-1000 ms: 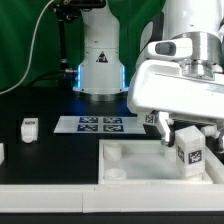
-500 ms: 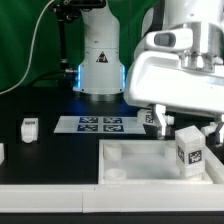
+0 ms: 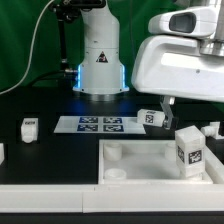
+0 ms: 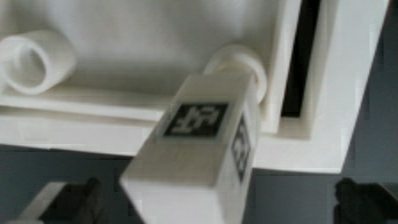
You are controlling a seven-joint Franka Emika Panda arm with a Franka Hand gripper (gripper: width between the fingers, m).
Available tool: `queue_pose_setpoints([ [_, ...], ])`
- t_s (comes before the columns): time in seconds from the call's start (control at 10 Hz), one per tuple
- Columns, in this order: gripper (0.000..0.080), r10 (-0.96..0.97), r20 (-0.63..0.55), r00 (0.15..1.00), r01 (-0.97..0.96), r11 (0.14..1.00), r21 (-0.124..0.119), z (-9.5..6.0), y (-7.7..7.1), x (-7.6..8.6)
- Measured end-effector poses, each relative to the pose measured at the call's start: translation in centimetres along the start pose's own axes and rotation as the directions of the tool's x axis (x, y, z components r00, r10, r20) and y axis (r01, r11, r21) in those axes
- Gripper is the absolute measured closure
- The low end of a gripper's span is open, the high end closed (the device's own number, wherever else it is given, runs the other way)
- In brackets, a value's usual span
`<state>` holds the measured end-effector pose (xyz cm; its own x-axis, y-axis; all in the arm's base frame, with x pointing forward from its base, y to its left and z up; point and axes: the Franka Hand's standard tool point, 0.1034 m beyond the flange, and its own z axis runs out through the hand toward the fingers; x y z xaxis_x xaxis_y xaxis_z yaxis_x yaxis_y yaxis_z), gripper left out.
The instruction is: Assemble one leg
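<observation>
A leg, a white squarish post with a black-and-white tag, stands upright in the near corner socket of the large white tray at the exterior view's right. In the wrist view the same leg runs down between my two dark fingertips, with a gap on each side. My gripper is open, empty and above the leg, not touching it. Another corner socket of the tray stands empty.
Other loose legs lie on the black table: one behind the tray, one at the exterior view's left. The marker board lies in front of the robot base. A green curtain hangs behind.
My gripper has risen from around the upright leg, turning and shifting sideways. The leg stays standing in the tray's corner socket.
</observation>
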<state>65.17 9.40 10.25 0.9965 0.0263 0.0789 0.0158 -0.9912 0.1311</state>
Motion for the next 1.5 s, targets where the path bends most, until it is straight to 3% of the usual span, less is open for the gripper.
queue_pose_setpoints([
  [0.1,0.0151,0.010,0.115,0.993,-0.009,1.000,-0.005,0.0,0.7,-0.5],
  [0.4,0.0151,0.020,0.131,0.991,-0.019,1.000,-0.009,-0.1,1.1,0.1],
  [0.6,0.0151,0.067,0.237,0.969,-0.070,0.998,0.005,-0.1,3.4,-0.2],
  [0.7,0.0151,0.082,0.229,0.970,-0.088,0.996,0.017,0.2,3.7,0.3],
  [1.3,0.0151,0.225,0.197,0.954,-0.231,0.973,0.010,1.8,-1.0,0.0],
  [1.5,0.0151,0.228,0.194,0.954,-0.234,0.972,0.007,2.1,-0.8,0.1],
])
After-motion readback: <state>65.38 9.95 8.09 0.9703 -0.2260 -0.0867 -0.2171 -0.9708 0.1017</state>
